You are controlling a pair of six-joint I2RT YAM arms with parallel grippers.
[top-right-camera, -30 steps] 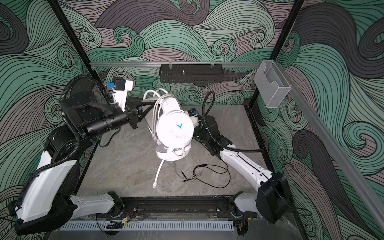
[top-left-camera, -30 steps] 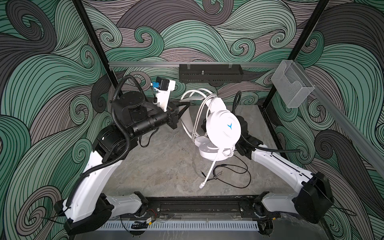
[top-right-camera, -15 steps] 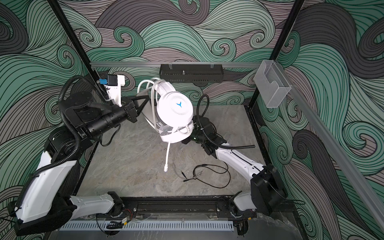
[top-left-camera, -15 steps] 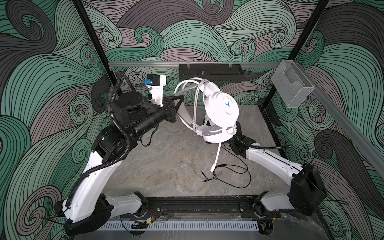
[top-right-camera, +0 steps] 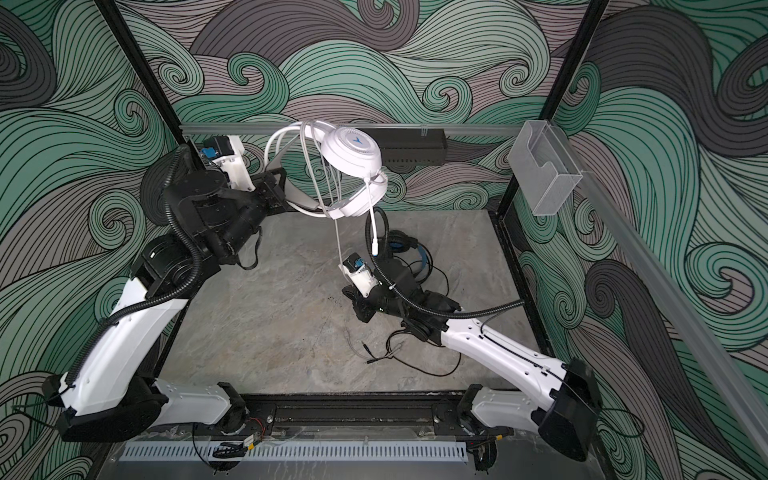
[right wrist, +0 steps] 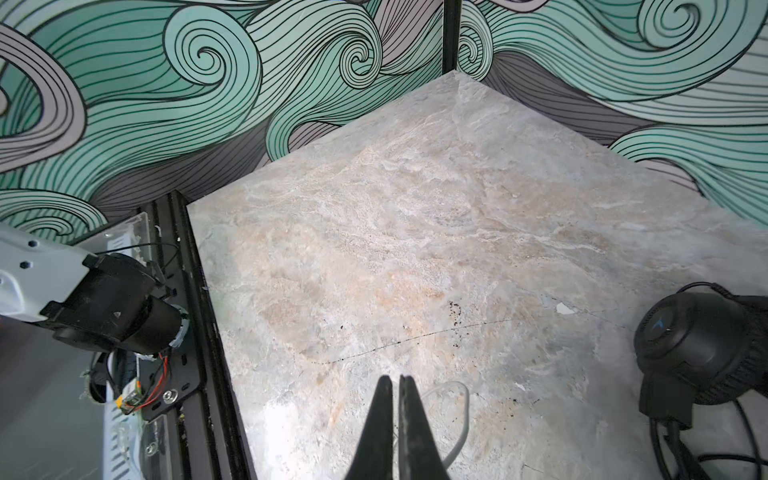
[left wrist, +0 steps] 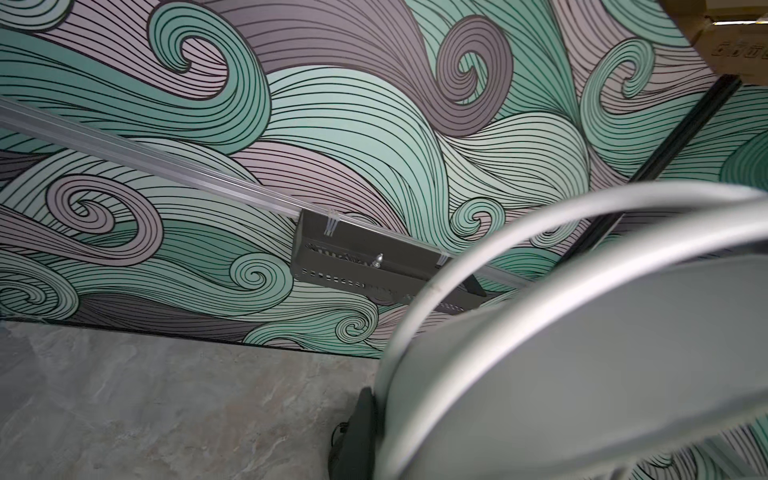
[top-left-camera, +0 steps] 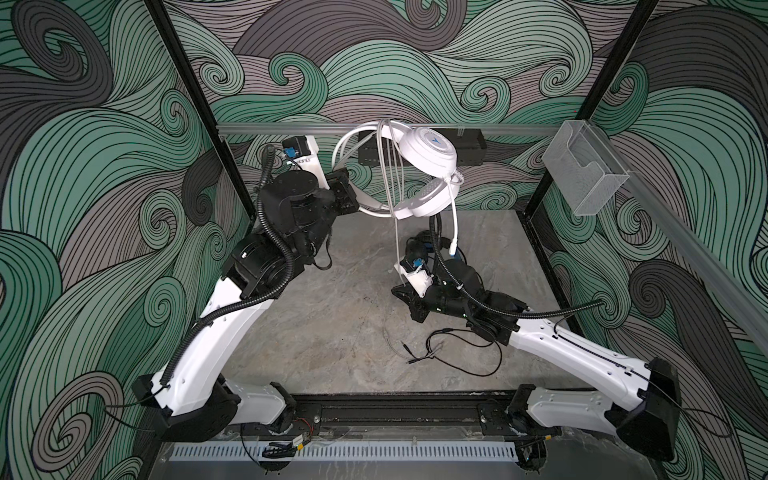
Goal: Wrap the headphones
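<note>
Up and back toward the rear wall has gone the white headset (top-left-camera: 428, 151), while the right gripper (right wrist: 396, 379) has moved sideways to sit below it. Its fingers are pressed together on the pale cord (top-left-camera: 397, 245), which climbs in a straight line to the headset and shows as a loop beside the fingertips in the right wrist view. The left gripper (top-left-camera: 354, 203) is clamped on the white headband, holding the set in the air before the black box (top-left-camera: 471, 143) on the rear rail. Several turns of cord cross the band.

Behind the right arm, partly hidden by it, lies the black headset (top-right-camera: 399, 241). Its black cord (top-right-camera: 419, 357) lies loose on the table near that arm. A clear bin (top-left-camera: 586, 170) hangs on the right-hand rail.

Count: two headsets, two arms, one box, one bin.
</note>
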